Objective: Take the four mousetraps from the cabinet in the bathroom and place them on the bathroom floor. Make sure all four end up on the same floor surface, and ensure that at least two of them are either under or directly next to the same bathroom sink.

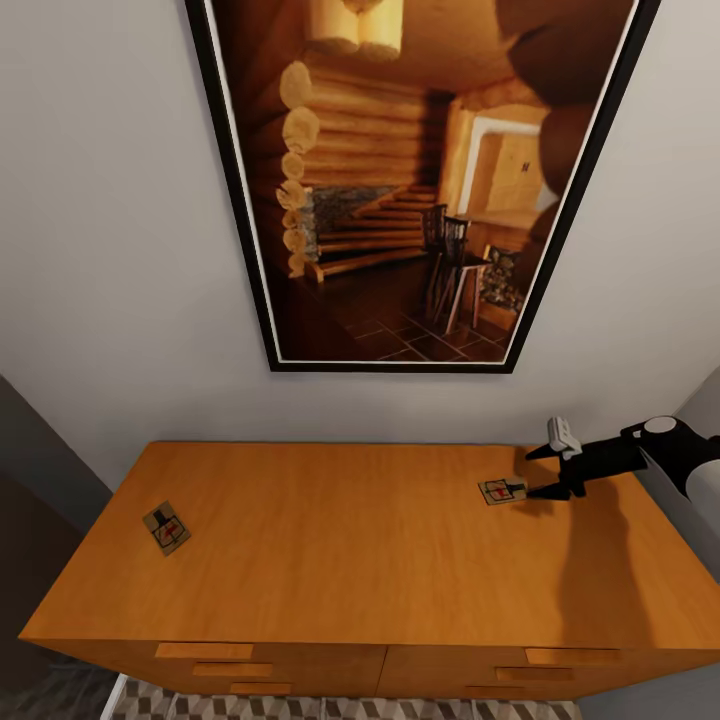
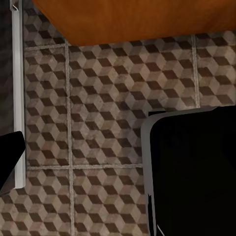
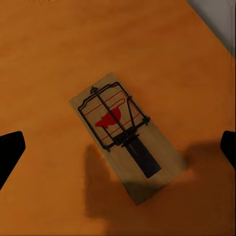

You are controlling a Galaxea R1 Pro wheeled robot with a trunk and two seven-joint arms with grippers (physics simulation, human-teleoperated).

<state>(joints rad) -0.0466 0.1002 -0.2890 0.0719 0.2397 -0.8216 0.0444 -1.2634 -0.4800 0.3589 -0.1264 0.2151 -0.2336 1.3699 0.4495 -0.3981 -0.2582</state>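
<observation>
Two mousetraps lie on the cabinet top: one at the left of the frame, the other at the right, just beside the right gripper. That gripper's fingers are spread wide on either side of the nearer mousetrap without touching it, likely lined up so they can come down and pinch the board across its narrow width. The left wrist camera looks down at the bathroom floor beside the cabinet's edge; whether the left fingers are spread, I cannot tell
</observation>
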